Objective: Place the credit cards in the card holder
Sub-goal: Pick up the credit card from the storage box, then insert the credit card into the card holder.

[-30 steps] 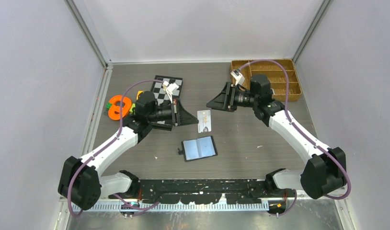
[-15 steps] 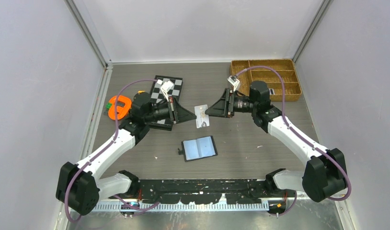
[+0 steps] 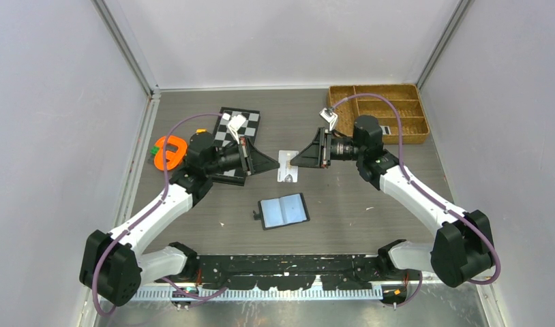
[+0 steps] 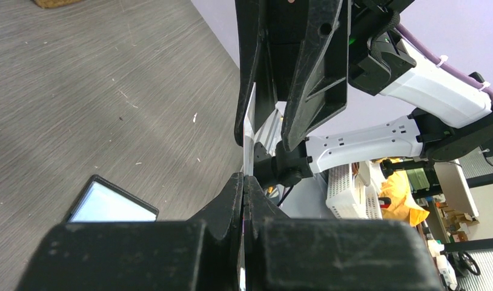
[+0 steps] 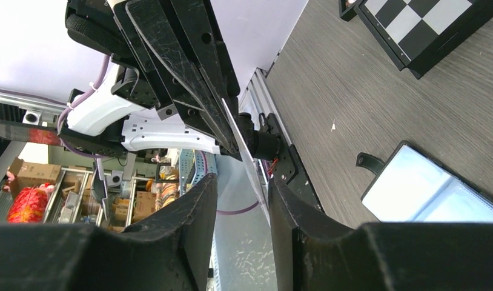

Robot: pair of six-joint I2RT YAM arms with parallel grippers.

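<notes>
1. My left gripper (image 3: 277, 165) pinches one credit card (image 3: 287, 167) in mid-air.
2. Right gripper (image 3: 294, 161) jaws straddle its other edge, not clamped.
3. Card holder (image 3: 283, 210) lies open on table (image 3: 370, 197), apart; I judge nothing pocketed.

two slim robot arms, the left arm (image 3: 162, 204) and the right arm (image 3: 414, 194), each have smooth white moulded link shells set between bulky matte black joint housings. a thin purple cable (image 3: 186, 121) runs along the left arm, and a matching purple cable (image 3: 397, 133) runs along the right arm, bound on with white cable ties. a small white connector block (image 3: 237, 124) sits at each wrist. the left end effector (image 3: 278, 165) and the right end effector (image 3: 293, 161) are black, with flat, tapering triangular fingers (image 4: 317, 73) of scuffed plastic, one pierced by a small round hole. both bases sit on a long black rail (image 3: 288, 262).
</notes>
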